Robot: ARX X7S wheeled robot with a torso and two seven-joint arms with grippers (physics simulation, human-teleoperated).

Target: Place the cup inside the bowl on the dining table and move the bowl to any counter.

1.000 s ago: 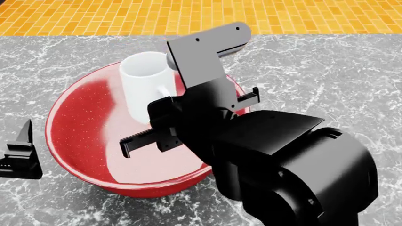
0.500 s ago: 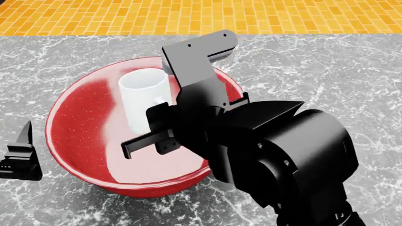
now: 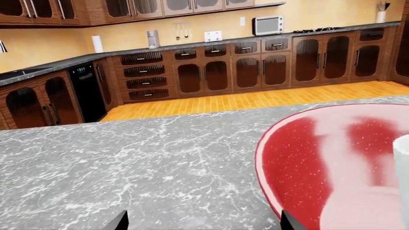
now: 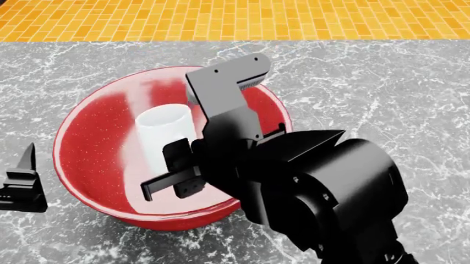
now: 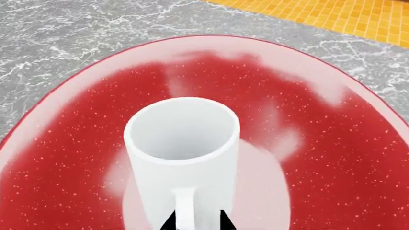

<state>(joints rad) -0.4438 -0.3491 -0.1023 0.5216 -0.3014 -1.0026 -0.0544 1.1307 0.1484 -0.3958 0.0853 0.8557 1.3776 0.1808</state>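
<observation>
The white cup (image 4: 165, 132) stands upright low inside the red speckled bowl (image 4: 96, 137), which sits on the grey marble dining table (image 4: 367, 93). My right gripper (image 5: 195, 221) is shut on the cup's handle; the wrist view looks down into the cup (image 5: 182, 139) and the bowl (image 5: 319, 158). In the head view the right arm (image 4: 294, 181) hides the cup's handle side and the bowl's near right rim. My left gripper (image 4: 22, 184) is open and empty on the table just left of the bowl. Its wrist view (image 3: 201, 223) shows the bowl's rim (image 3: 300, 163) and a sliver of the cup (image 3: 403, 163).
An orange brick floor (image 4: 220, 19) lies beyond the table's far edge. The black marble counter (image 3: 191, 43) over wood cabinets runs along the far wall, with a toaster oven (image 3: 267, 25) on it.
My right arm has lowered the cup down into the bowl's middle. The left gripper has stayed put.
</observation>
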